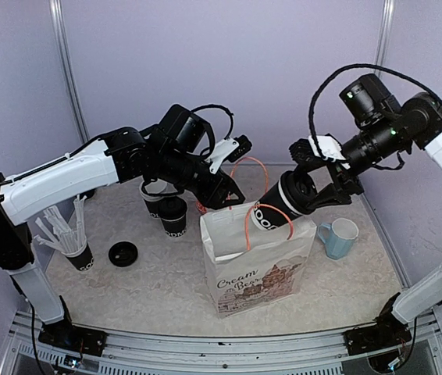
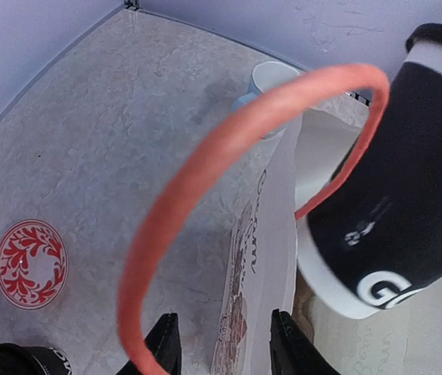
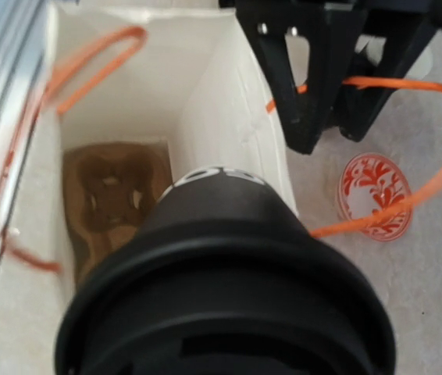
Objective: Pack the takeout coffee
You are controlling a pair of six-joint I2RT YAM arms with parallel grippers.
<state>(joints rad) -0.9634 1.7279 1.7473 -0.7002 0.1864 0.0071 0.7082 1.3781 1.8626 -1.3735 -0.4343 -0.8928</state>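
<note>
Right gripper (image 1: 301, 195) of mine is clamped round the cup's lid (image 3: 229, 312). The cup hangs tilted, base first, at the open mouth of the bag (image 1: 256, 262). I judge the cup light, though I cannot tell if it is filled. If it is, the weight would shift as it tips. Its wall is matt black paper, a smooth tapered cone that gives good friction but is soft enough to dent, so a moderate squeeze suits it. The stiffest band is below where I hold it, under the rolled rim. The plastic lid looks slicker and could pop off if squeezed, yet my fingers are on it. The bag is thin white printed paper, creased and floppy, with a limp orange cord handle (image 1: 249, 226). At its bottom lies a brown tray (image 3: 115, 199) with round pockets, seemingly pressed fibre, and the base should seat there. My left gripper (image 2: 225, 348) has its fingers (image 2: 162, 344) apart, astride the bag's wall beside the handle, with nothing pinched that I can make out. A second cup (image 1: 174, 217) stands on the table behind the bag.
</note>
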